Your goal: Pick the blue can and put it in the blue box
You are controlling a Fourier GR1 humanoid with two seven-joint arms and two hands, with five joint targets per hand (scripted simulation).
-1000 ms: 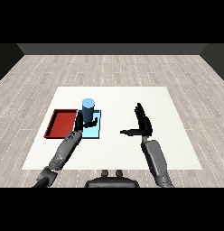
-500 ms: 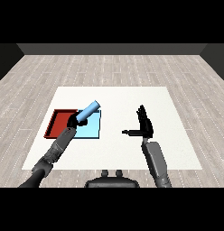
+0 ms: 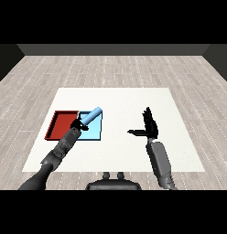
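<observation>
No readable txt or labels anywhere, as far as visible.

A flat white desk (image 3: 120, 105) stands on the grey plank floor (image 3: 110, 68). On its left part lie a shallow red tray (image 3: 60, 123) and a light blue tray (image 3: 95, 131), side by side and touching.

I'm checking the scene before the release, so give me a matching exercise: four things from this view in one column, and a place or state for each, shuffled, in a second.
Things:
1. light blue cylindrical can
2. flat red tray
3. black left hand
4. black right hand

Places or states:
A. open, fingers straight, holding nothing
B. tilted, over the light blue tray
C. curled round the can's lower end
D. lies left of the light blue tray

Pairs: 1-B, 2-D, 3-C, 4-A
</observation>
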